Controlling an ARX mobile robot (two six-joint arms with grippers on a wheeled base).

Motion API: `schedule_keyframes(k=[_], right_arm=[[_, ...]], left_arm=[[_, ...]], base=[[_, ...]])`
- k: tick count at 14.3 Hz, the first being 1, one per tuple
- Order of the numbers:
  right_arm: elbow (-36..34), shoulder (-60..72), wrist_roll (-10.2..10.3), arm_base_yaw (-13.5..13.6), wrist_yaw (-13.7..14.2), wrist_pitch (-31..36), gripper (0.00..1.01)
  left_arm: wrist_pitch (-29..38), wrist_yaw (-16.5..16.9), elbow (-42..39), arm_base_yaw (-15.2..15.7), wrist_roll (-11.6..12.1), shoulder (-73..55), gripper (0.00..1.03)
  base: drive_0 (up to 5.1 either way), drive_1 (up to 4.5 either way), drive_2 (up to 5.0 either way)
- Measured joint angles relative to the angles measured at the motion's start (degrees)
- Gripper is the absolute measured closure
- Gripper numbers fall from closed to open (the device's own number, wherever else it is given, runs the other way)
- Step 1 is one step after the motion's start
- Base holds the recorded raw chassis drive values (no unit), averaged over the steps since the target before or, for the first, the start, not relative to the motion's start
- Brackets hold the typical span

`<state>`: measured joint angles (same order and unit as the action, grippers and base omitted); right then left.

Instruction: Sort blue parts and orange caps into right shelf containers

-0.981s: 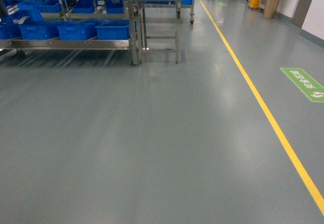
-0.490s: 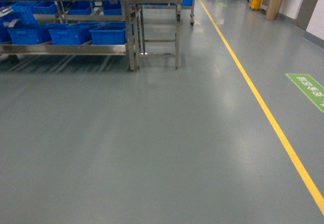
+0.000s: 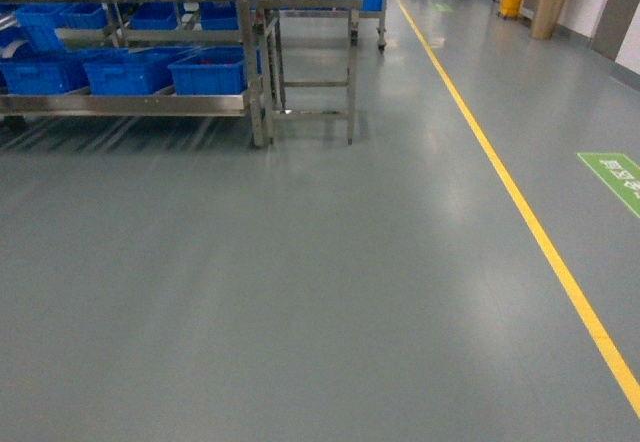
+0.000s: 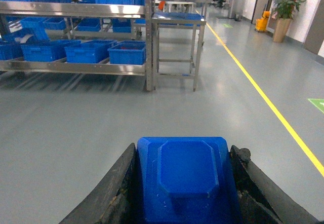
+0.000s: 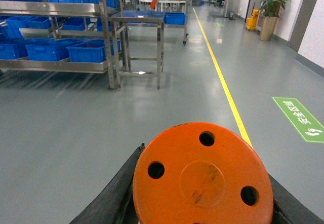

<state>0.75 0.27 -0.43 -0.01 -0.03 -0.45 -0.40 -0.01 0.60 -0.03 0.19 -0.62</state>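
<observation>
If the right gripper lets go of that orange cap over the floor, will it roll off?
Probably. The orange cap looks like a round, flat, rigid disc, so landing on edge it could roll across the smooth floor. Its glossy face may also slide in the right gripper.

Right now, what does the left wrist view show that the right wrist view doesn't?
Left wrist only: a blue part clamped between the left gripper jaws.

Right wrist only: an orange cap with three holes, held between the right gripper jaws.

Both: the steel rack with blue bins, the small steel table beside it, the yellow floor line, the green floor sign and the potted plant down the aisle.
</observation>
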Motion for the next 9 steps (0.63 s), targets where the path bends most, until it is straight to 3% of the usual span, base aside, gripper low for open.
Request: schedule_keyframes(k=[9], right_arm=[[0.0,0.0,0.02,0.0,0.02,-0.09,0.56]], left_arm=[[0.02,0.02,0.0,0.0,0.0,0.0,0.6]], base=[[0.0,4.25,-4.2]])
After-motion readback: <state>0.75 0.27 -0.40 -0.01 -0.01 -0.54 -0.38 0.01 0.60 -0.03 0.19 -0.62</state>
